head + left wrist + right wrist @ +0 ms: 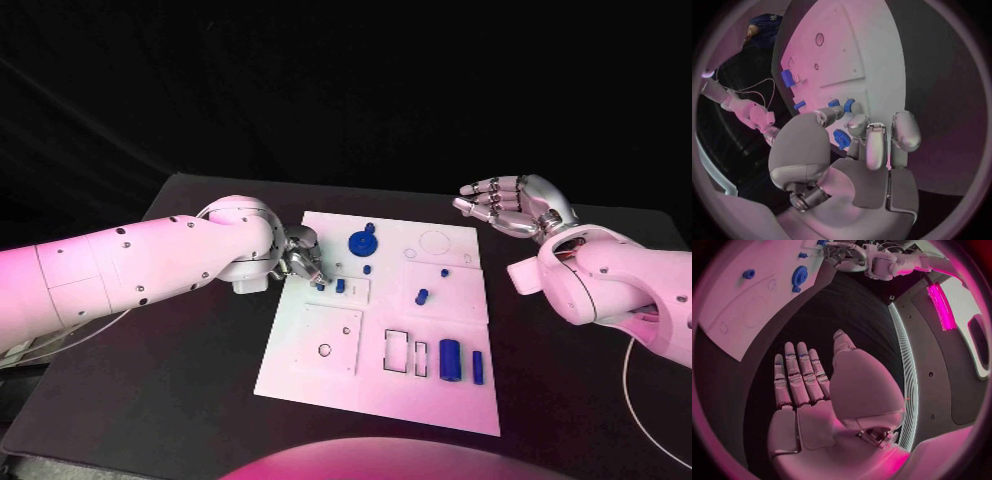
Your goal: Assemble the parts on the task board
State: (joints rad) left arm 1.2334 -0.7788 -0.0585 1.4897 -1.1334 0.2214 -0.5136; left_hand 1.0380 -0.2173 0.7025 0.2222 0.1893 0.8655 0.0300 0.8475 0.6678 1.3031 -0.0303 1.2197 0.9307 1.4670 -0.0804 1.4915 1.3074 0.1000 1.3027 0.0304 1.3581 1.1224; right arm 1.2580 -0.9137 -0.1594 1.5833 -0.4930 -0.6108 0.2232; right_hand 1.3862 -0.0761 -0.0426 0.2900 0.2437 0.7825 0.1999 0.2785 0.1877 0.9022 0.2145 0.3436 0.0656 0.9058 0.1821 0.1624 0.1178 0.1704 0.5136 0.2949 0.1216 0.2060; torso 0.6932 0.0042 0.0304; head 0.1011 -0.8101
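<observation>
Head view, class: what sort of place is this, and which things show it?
Probably a robotics test bench: a black table against a dark backdrop, a white task board carrying small blue parts, and two white arms with silver hands, left and right.

Black table (173, 380) under my work, dark matte top, far corners rounded. Black backdrop (346, 80) behind far edge of table. Thin pale cable (635, 400) curving across table's near right side, another cable (58, 335) trailing off left edge. Bright strip light (941, 300) glowing on wall panel in room.
</observation>
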